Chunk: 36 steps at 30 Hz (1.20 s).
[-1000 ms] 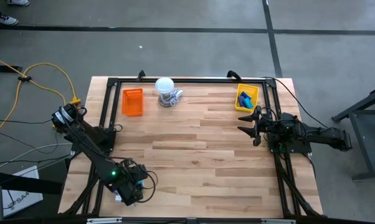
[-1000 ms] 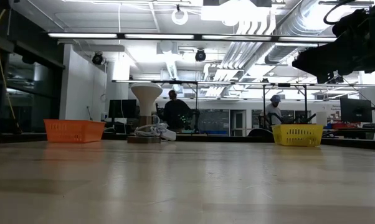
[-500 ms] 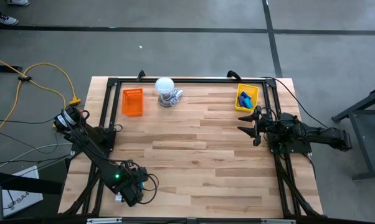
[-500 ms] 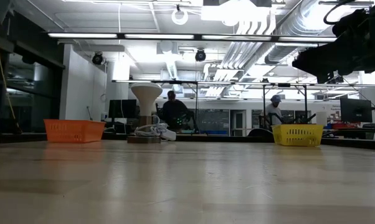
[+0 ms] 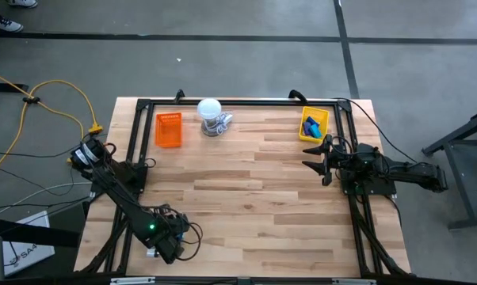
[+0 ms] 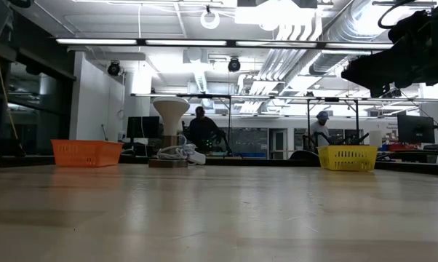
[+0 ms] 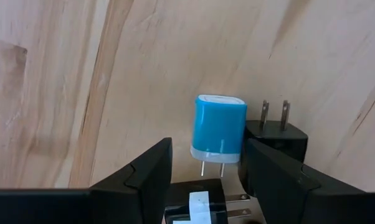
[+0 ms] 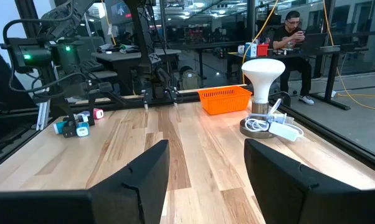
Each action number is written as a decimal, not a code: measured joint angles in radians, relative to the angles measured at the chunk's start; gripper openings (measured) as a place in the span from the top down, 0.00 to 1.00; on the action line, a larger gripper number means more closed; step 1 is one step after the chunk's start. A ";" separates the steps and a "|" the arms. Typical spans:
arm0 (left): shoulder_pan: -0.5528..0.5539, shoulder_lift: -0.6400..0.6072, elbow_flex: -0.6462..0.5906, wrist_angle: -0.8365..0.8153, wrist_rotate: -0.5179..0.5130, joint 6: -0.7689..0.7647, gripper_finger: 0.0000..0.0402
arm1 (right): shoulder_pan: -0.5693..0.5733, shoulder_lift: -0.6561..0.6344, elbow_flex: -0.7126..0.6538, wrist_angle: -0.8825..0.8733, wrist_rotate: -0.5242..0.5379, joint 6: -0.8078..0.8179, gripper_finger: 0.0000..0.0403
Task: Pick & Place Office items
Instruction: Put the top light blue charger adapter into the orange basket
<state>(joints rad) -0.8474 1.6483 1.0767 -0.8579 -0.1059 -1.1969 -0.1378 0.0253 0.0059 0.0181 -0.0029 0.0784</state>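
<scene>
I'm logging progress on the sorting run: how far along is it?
Partly done. Some blue items already lie in the yellow tray. In hand: nothing gripped yet; the left gripper is open over a blue plug adapter beside a black plug adapter. Left: that small pile near the left arm. The right gripper waits open by the yellow tray.

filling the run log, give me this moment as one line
left gripper: open, over blue plug adapter beside black plug adapter | right gripper: open, idle near yellow tray | orange tray: empty
</scene>
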 joint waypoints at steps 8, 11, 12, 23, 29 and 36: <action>0.002 0.013 0.000 0.003 0.000 0.001 0.52 | 0.000 0.000 0.000 0.000 0.000 0.000 0.52; 0.003 0.033 0.000 0.007 0.005 0.017 0.52 | 0.000 0.000 0.000 0.000 0.000 0.000 0.52; 0.003 0.037 0.000 0.013 0.009 0.021 0.52 | 0.000 0.000 0.000 0.000 0.000 0.000 0.52; 0.016 0.041 0.000 0.018 -0.001 0.085 0.52 | 0.000 0.000 0.000 0.000 0.000 0.000 0.52; 0.039 0.041 0.000 0.017 -0.002 0.139 0.52 | 0.000 0.000 0.000 0.000 0.000 0.000 0.52; 0.047 0.047 0.000 0.017 0.006 0.142 0.52 | 0.000 0.000 0.000 0.000 0.000 0.000 0.52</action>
<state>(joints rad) -0.8009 1.6954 1.0767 -0.8414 -0.0996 -1.0551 -0.1378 0.0251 0.0059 0.0181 -0.0029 0.0784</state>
